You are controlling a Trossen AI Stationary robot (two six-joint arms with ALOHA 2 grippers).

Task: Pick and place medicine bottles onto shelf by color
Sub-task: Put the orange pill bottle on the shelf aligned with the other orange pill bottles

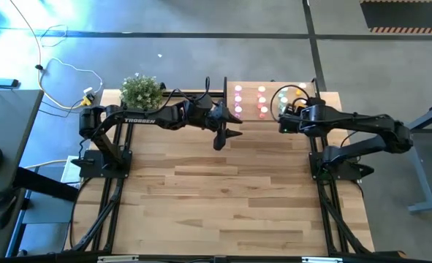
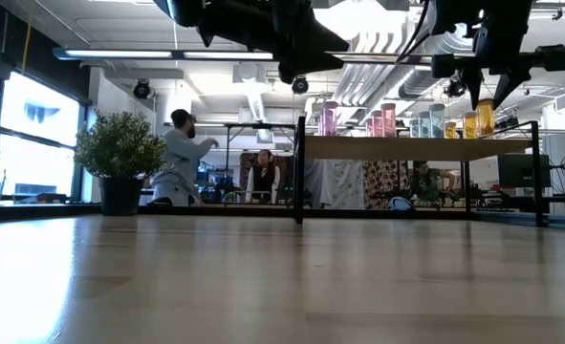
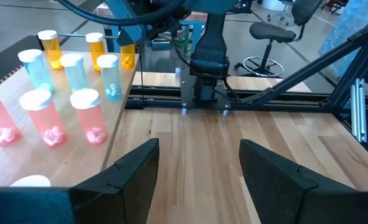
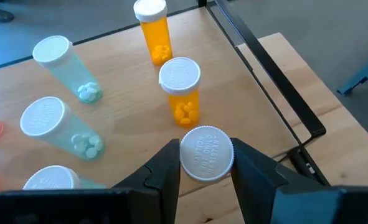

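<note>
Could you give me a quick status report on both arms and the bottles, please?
Right end effector shut on a white-capped bottle over the shelf. Left end effector open, empty, beside shelf. Two orange bottles stand close ahead.

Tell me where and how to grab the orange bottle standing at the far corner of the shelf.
Grip the orange bottle around its body just under the white cap, coming down from above with fingers either side. It stands upright and apart from its neighbours, so a top approach looks least likely to knock the next orange bottle.
</note>
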